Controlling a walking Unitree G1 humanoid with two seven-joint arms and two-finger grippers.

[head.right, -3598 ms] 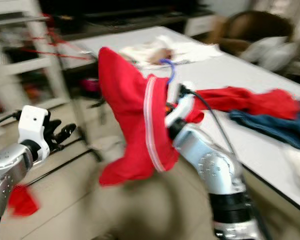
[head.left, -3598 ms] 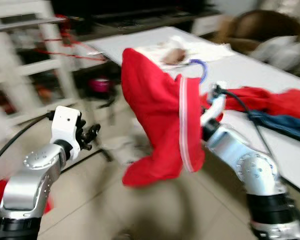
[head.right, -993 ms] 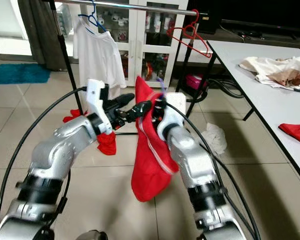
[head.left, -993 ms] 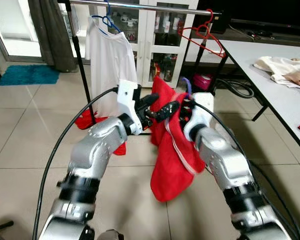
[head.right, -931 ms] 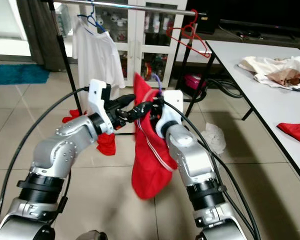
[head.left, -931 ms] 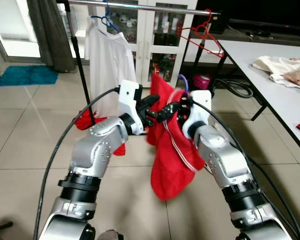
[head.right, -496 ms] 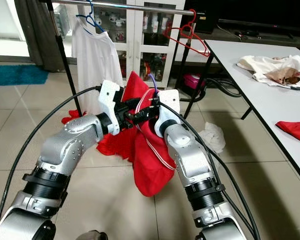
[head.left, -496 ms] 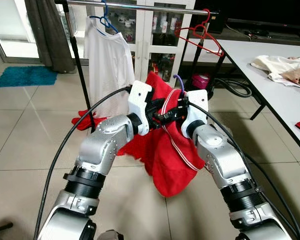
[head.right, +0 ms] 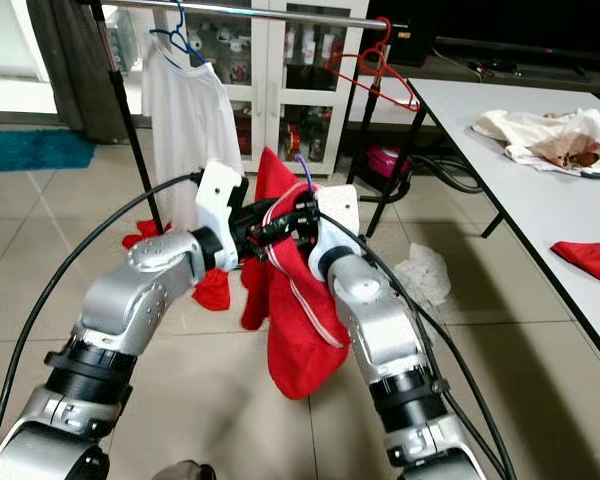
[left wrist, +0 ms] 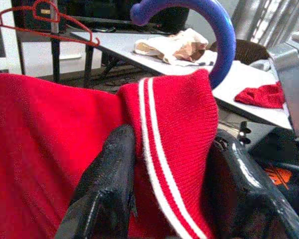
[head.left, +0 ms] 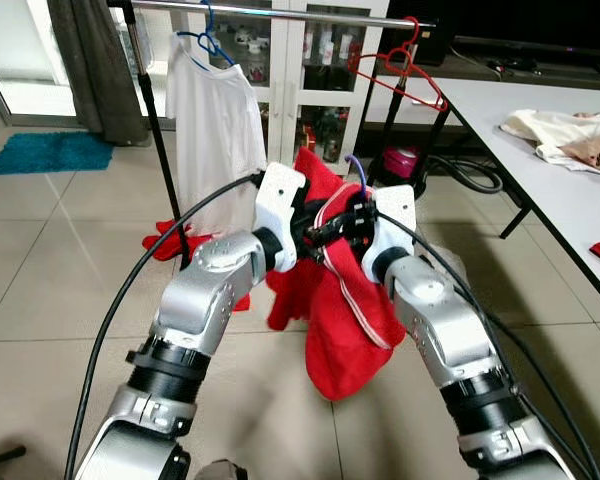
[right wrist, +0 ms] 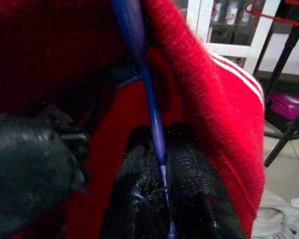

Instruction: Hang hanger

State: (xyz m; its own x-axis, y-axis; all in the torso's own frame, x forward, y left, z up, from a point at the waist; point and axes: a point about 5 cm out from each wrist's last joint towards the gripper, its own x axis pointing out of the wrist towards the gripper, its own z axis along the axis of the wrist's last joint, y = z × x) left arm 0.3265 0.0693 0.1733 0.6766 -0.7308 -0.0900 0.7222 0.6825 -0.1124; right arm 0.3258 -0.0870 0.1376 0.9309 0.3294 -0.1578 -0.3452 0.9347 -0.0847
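Note:
A red shirt point(head.left: 342, 320) with a white-striped collar hangs on a blue hanger whose hook point(head.left: 358, 170) sticks up above both grippers. My left gripper point(left wrist: 173, 191) is open around the striped collar point(left wrist: 177, 119), just below the blue hook point(left wrist: 215, 31). My right gripper point(right wrist: 162, 185) is shut on the hanger's thin blue stem point(right wrist: 153, 124). Both grippers meet at chest height in front of a clothes rack, whose metal rail point(head.left: 280, 11) runs across the top. The hook is below the rail and apart from it.
A white shirt point(head.left: 215, 110) on a blue hanger and an empty red hanger point(head.left: 398, 68) hang from the rail. A black rack post point(head.left: 160, 130) stands to the left. Red cloth point(head.left: 170, 240) lies on the floor. A white table point(head.left: 540, 150) with clothes runs along the right.
My left gripper, open beside the shirt a second ago, is now around the collar, still open. The shirt's left side, spread out half a second ago, now hangs down narrower.

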